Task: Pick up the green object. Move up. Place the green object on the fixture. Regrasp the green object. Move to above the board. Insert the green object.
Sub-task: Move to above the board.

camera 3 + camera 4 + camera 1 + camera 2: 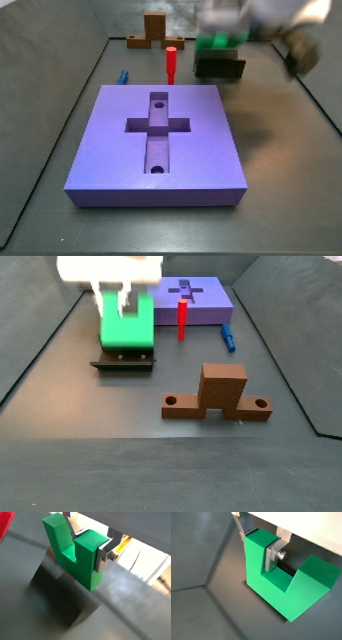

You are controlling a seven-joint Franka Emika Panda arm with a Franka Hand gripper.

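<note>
My gripper (pixel 90 545) is shut on one arm of the bright green U-shaped object (pixel 81 564), a silver finger (pixel 105 556) pressed on each side. The same grip shows in both wrist views: gripper (pixel 258 544), green object (pixel 281 592). In a side view the gripper (pixel 120 304) holds the green object (pixel 127 328) upright right over the dark fixture (pixel 123 360); I cannot tell whether they touch. In a side view the gripper (pixel 221 28) is blurred above the green object (pixel 214 43) and fixture (pixel 221 68). The purple board (pixel 194 150) lies apart from them.
A red peg (pixel 181 318) stands between the fixture and the board (pixel 211 308). A small blue piece (pixel 229 338) lies beside the board. A brown wooden upright piece (pixel 218 392) stands nearer the front. Dark walls edge the floor.
</note>
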